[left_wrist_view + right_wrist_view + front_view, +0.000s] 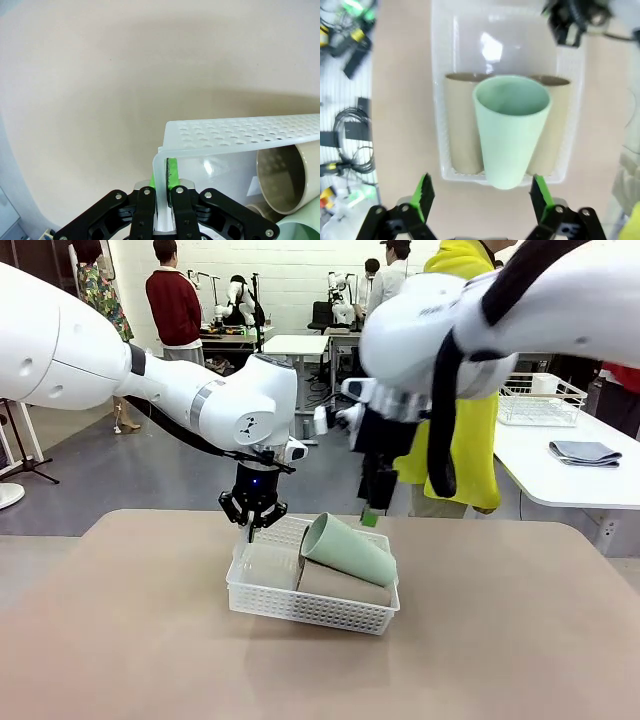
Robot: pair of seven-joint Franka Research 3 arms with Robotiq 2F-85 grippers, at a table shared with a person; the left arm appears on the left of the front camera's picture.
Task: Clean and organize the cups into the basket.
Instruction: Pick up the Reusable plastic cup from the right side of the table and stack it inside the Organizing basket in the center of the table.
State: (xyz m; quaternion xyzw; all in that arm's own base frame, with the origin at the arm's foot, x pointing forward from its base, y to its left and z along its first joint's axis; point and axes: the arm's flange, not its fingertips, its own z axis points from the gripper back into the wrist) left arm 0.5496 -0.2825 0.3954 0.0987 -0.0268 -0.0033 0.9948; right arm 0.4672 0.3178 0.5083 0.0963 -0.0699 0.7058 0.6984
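Left gripper pinches the white basket wall at frame centre; right gripper gapes empty above the mint-green cup.

The white lattice-sided basket sat flat, its short-end wall pinched between the left gripper's closed jaws. Two tan-brown cups lay on their sides in it, side by side, at the end away from those jaws, mouths turned toward them. The pale mint-green cup lay tilted on top of the pair, its mouth raised. It lay straight ahead of the right gripper's wide-spread jaws, base nearest them, untouched.
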